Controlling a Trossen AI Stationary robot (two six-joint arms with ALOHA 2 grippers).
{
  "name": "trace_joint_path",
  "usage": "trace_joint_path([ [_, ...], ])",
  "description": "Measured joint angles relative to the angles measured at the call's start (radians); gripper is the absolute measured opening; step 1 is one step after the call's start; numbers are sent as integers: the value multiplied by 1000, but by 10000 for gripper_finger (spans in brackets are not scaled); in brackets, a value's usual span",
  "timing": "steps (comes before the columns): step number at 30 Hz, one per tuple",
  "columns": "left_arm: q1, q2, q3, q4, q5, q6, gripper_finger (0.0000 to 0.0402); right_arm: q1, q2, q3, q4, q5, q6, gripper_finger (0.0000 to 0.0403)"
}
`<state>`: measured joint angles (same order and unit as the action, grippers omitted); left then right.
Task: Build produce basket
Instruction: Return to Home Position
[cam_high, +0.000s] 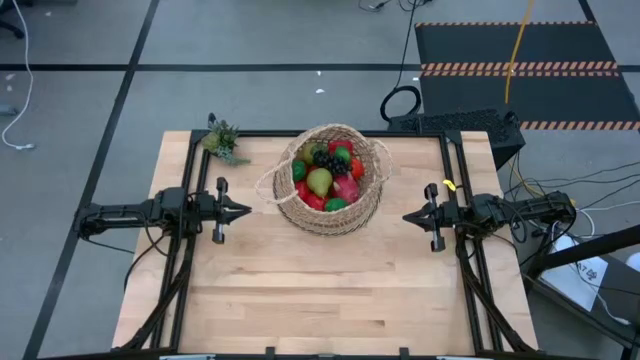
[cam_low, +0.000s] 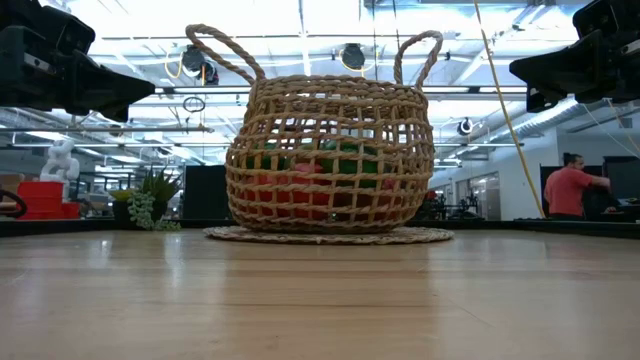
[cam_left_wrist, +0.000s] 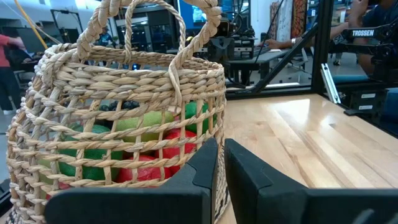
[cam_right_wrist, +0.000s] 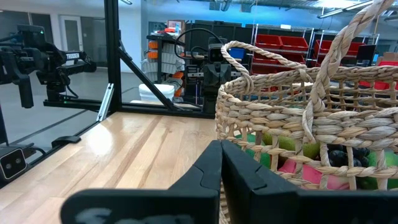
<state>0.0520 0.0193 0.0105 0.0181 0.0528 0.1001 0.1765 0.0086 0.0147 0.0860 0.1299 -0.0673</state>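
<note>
Basket (cam_high: 373, 192) loaded with produce (cam_high: 322, 178), far-centre of tabletop (cam_high: 330, 295).
Left end effector (cam_high: 246, 211) hangs off the basket's left side, right end effector (cam_high: 408, 216) off its right. Both are clear of the wicker, fingers closed together, gripping nothing. Small plant (cam_high: 222, 140) near the far-left corner.

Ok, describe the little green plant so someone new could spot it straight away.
Seen from above, the wooden table holds a big wicker basket near its top middle. Left of it, at the table's top-left corner, sits the plant: spiky and leafy, the only item resting outside the basket.
</note>
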Motion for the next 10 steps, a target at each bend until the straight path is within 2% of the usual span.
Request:
trace_joint_path([
  [10, 0, 0, 0, 0, 0, 0, 33, 0, 0, 0, 0, 0, 0, 0],
])
